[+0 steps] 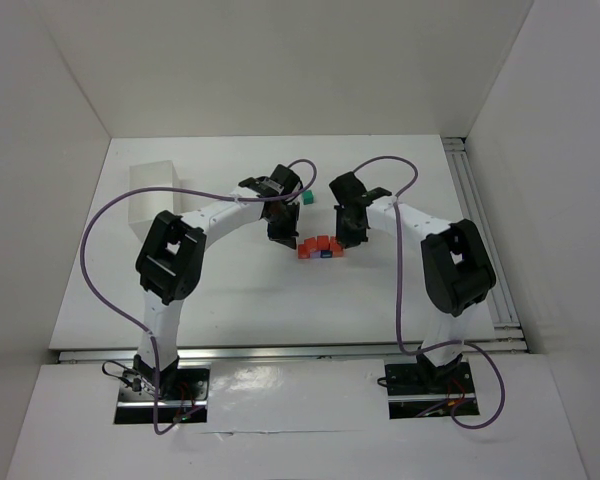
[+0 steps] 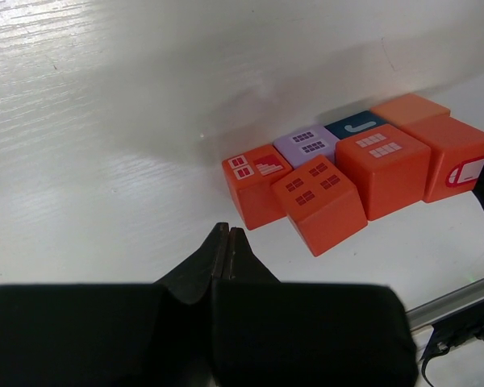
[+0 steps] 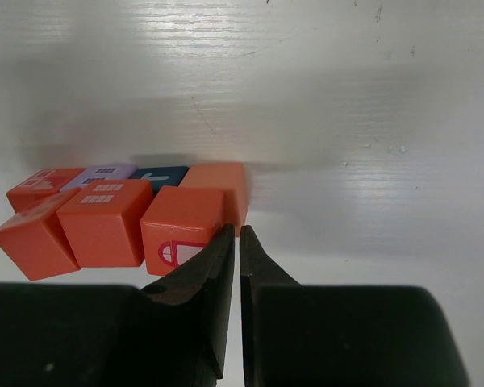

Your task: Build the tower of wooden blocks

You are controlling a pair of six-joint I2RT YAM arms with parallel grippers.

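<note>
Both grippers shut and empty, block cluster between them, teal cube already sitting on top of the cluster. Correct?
Not quite. The teal cube isn't on the cluster; the top external view shows it lying apart on the table, farther back beside the left arm's wrist. The rest holds: left gripper and right gripper are shut and empty, with the cluster between them.

Block cluster (image 1: 320, 247) mid table (image 1: 230, 290), btwn L gripper (image 2: 227, 234) & R gripper (image 3: 236, 234).
Cluster = 2 rows touching: row of 3 (image 2: 383, 173) nearer the wrist cams, row of 4 (image 2: 306, 145) right behind it. L gripper just left of cluster, R gripper just right, by the end block. Lone block (image 1: 306, 199) farther back, apart from cluster. Box (image 1: 155, 195) at far-left rear.
</note>
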